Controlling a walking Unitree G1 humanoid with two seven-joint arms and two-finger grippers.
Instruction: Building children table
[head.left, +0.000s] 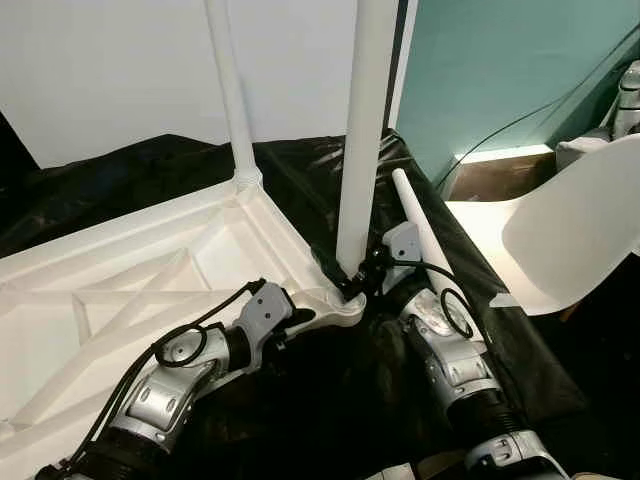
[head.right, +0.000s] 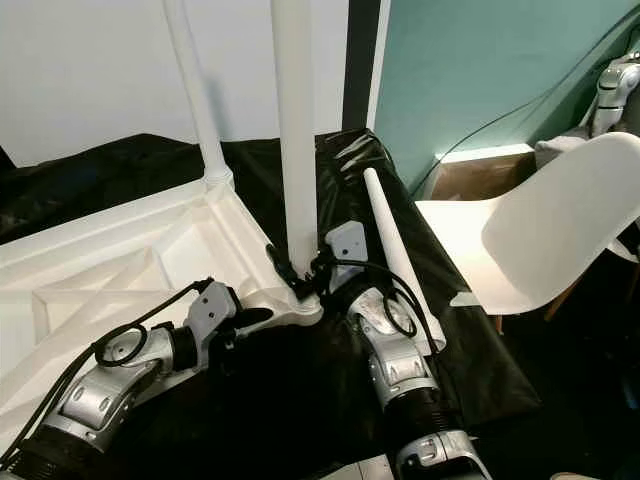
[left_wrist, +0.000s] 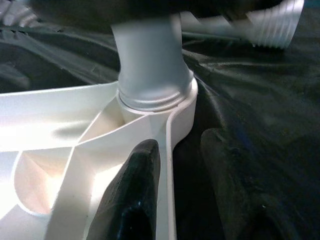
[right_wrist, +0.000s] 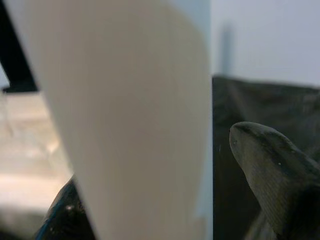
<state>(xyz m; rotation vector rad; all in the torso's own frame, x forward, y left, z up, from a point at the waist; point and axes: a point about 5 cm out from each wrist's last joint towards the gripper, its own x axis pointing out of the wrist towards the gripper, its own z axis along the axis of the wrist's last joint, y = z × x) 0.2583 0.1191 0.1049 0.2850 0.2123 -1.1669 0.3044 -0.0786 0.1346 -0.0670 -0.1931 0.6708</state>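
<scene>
Head cameras: An upturned white table top (head.left: 150, 270) lies on black plastic sheeting (head.left: 330, 400), with 1 leg (head.left: 232, 90) already standing in its far corner socket. The right gripper (head.left: 358, 277) is open around the base of a 2nd leg (head.left: 362, 130), held upright at the near corner socket (head.left: 345, 305). The left gripper (head.left: 300, 320) straddles the table top's rim just beside that socket. A 3rd leg (head.left: 425, 235) lies loose on the sheeting beside the right arm, and a white chair (head.left: 560, 240) stands to the right.

Left wrist camera: The leg's threaded collar (left_wrist: 152, 97) sits in the socket, its lowest ridges showing above the rim, so the screwing-in looks unfinished. 1 black finger (left_wrist: 132, 195) lies inside the rim and the other (left_wrist: 225, 165) outside it, straddling the thin wall.

Right wrist camera: The leg (right_wrist: 130, 115) runs close past the lens, with 1 fingertip (right_wrist: 265, 160) standing clear of its side and the tip of the other (right_wrist: 60, 210) just visible on the far side.

The step in hand appears to be threading this leg home. Done well, it likely means keeping the leg truly vertical to avoid cross-threading, turning in short re-gripped twists low on the shaft, and letting the left gripper hold the top from spinning or sliding on the slippery sheeting.
</scene>
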